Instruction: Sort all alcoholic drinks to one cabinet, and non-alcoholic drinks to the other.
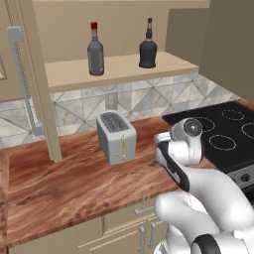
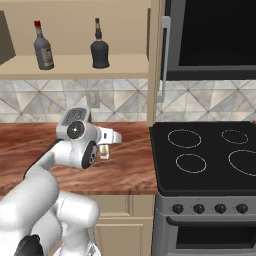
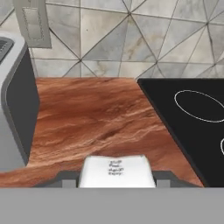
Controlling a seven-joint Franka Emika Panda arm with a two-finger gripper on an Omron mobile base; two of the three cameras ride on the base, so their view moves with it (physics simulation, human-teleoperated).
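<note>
My gripper [image 3: 116, 182] is shut on a small white-cream carton [image 3: 116, 169], a non-alcoholic drink with dark print on its top, held low over the wooden counter [image 3: 96, 118]. From the right base view the gripper [image 2: 110, 141] points forward and down with the pale carton [image 2: 103, 151] under it. Two alcoholic drinks stand upright on the pale shelf [image 1: 124, 69] of the open tan wall cabinet: a slim grey bottle with a red cap [image 1: 95, 49] [image 2: 43, 47] and a squat black bottle [image 1: 148, 47] [image 2: 100, 48].
A grey toaster [image 1: 116, 136] [image 3: 13, 100] stands on the counter left of the hand. The black stove top [image 2: 205, 155] [image 3: 192, 113] lies to the right, with a dark microwave [image 2: 210, 35] above it. The cabinet's open door and bar handle [image 1: 20, 74] hang at left.
</note>
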